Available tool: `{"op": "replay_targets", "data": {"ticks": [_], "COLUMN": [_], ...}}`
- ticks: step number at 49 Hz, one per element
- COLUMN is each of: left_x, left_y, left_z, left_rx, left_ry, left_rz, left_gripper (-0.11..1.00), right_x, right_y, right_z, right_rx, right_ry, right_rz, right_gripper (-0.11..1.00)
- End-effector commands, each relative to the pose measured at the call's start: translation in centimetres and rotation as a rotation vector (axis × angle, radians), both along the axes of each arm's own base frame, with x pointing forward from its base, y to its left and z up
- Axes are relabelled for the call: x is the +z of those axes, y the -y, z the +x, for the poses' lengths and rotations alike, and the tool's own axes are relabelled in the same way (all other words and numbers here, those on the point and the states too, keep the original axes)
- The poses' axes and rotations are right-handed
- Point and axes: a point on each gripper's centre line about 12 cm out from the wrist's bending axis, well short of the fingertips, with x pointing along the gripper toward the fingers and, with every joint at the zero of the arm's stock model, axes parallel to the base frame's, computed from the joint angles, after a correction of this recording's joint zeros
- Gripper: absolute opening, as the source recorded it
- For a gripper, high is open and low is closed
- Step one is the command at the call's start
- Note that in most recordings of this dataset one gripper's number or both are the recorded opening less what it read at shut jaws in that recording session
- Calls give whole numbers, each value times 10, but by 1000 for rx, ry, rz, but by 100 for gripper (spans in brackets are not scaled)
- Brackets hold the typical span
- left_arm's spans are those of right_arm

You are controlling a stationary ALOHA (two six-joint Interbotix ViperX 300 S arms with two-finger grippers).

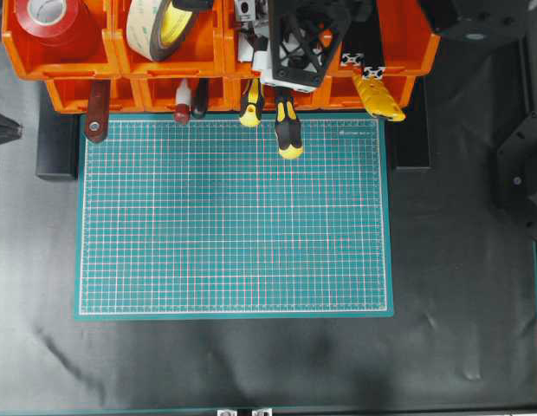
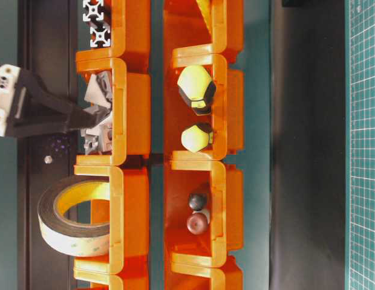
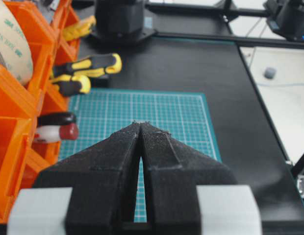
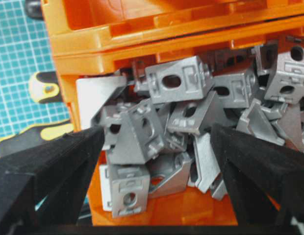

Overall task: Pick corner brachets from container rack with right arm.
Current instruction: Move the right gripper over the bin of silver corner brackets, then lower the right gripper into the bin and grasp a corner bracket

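Observation:
A heap of silver-grey corner brachets (image 4: 176,83) fills one upper bin of the orange container rack (image 4: 142,44). The right arm's gripper (image 4: 158,134) is open wide, with one black finger on each side of the heap's front and several brachets between them; none is clamped. From table level a finger (image 2: 60,116) reaches into that bin among the brachets (image 2: 98,89). Overhead, the right arm (image 1: 296,43) covers the bin in the rack (image 1: 121,65). The left gripper (image 3: 141,125) is shut and holds nothing, high above the table.
A green cutting mat (image 1: 234,217) lies in front of the rack. Yellow-black screwdriver handles (image 1: 288,130) and a yellow knife (image 1: 378,97) stick out of the lower bins. Red tape (image 1: 52,17), a beige tape roll (image 1: 160,26) and black slotted bars (image 1: 364,61) sit in upper bins.

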Motion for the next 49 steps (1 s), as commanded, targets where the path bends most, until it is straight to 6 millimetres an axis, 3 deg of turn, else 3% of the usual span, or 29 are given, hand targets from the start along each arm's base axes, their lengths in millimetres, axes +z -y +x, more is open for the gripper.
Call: {"op": "replay_targets", "data": {"ticks": [1,13,25,33,49], "left_x": [12,12,12,12,12], "left_y": [0,0,0,0,0], "left_z": [0,0,0,0,0], "left_rx": [-1,-1,-1,-1,1], "left_ry": [29,29,29,29,31], "left_rz": [-3,-3,-3,-3,-3], "left_gripper": [0,0,0,0,0], "right_x": [8,5,2,2,16], "right_y": [12,36,30,22,14], "right_z": [-5,-14,-12,-13,-11], "right_rx": [-25,-79,-66,-53,-37], "right_ry": [26,16,11,-12,28], "right_rz": [-18,-31,-28,-23,-30], "right_gripper": [85,85,82,65,65]}}
